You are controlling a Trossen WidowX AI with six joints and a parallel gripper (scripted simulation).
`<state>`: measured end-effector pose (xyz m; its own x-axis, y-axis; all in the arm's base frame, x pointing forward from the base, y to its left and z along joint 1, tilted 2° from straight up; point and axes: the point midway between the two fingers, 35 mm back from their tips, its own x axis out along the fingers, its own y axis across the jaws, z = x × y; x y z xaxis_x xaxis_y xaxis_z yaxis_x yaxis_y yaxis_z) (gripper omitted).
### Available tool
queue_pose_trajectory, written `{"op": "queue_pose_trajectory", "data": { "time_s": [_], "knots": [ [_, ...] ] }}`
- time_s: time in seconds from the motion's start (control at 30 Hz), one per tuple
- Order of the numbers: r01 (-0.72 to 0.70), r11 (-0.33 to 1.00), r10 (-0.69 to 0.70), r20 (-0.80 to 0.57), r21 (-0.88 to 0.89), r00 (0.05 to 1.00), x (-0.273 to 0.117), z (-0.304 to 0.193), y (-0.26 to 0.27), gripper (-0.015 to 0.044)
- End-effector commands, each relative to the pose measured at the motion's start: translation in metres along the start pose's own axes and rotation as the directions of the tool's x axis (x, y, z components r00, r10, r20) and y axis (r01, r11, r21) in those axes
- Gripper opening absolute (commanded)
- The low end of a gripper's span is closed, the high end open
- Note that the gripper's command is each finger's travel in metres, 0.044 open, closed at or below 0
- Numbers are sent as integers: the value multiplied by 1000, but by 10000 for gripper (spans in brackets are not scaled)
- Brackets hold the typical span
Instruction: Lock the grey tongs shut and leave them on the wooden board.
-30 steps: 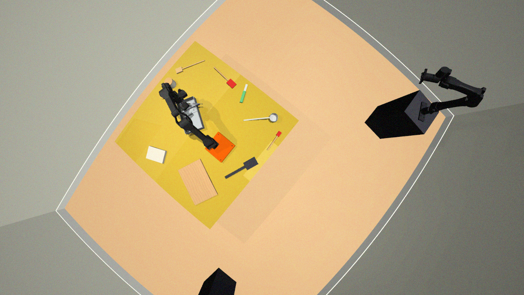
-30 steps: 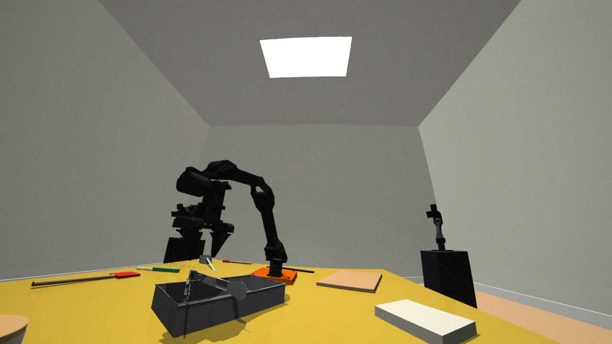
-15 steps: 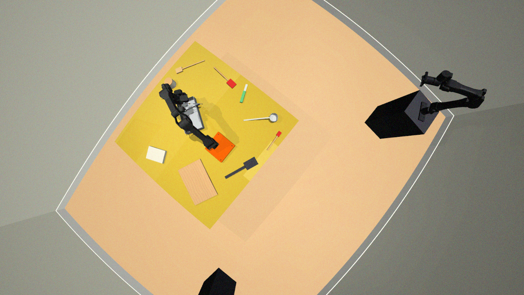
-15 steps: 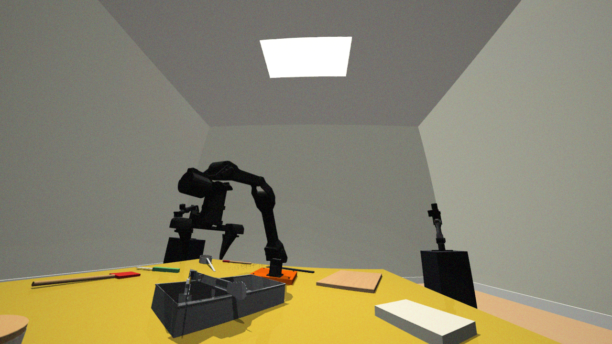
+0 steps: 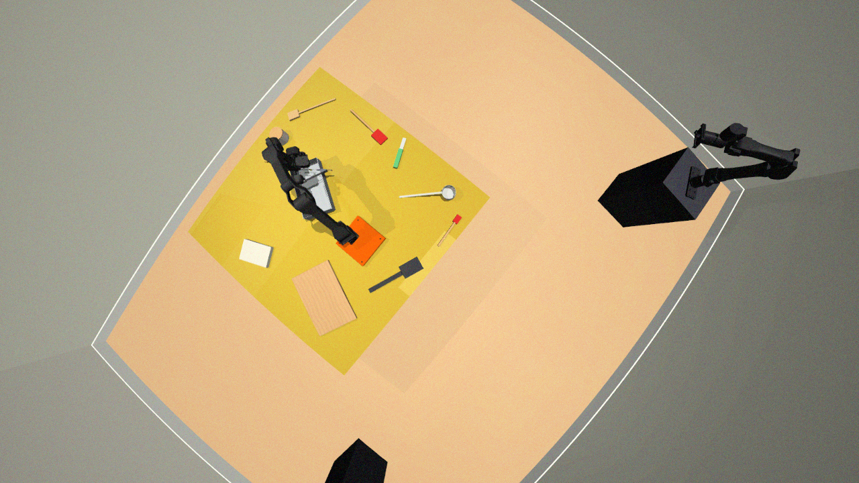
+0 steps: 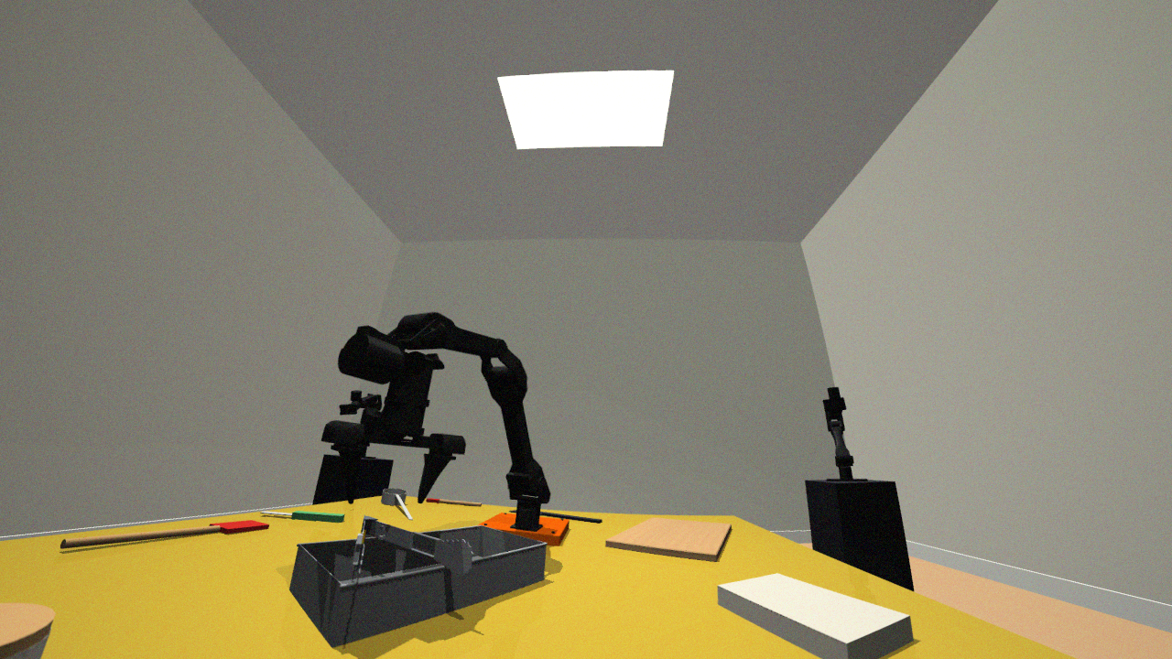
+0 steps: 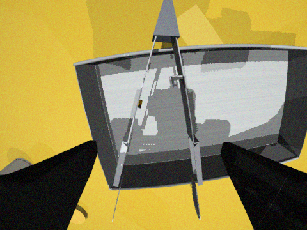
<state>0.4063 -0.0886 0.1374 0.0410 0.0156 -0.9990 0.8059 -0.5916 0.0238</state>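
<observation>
Tongs (image 5: pixel 317 176) (image 6: pixel 406 536) (image 7: pixel 185 105) lie open across the tin (image 5: pixel 329 195) (image 6: pixel 376 606) (image 7: pixel 86 105), near the table's upper-left edge in the top view. Its rims prop both legs. Gripper (image 5: pixel 307 171) (image 6: pixel 385 501) (image 7: pixel 160 148) hovers above, jaws wide apart, nothing held, presumably so they can straddle both legs. Tips aren't up, so lifting and tilting likely precede the locking squeeze. Board (image 5: pixel 325 298) (image 6: pixel 671 538) waits toward the bottom corner.

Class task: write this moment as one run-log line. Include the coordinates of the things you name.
tool (image 6: pixel 385 500) (image 7: pixel 160 148): open, empty | pose: above roasting tin (image 5: pixel 325 193) (image 6: pixel 417 599) (image 7: pixel 84 105) | tongs (image 6: pixel 414 539) (image 7: pixel 185 99): spread across tin, unlocked
</observation>
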Motion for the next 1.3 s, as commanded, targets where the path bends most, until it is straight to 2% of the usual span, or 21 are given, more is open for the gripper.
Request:
{"op": "queue_pose_trajectory", "data": {
  "time_s": [0.0,1.27],
  "knots": [
    [2,1000,-2,-2,5,1000,6,-1,0,440],
    [2,1000,-2,-2,5,1000,69,-1,0,440]
  ]
}}
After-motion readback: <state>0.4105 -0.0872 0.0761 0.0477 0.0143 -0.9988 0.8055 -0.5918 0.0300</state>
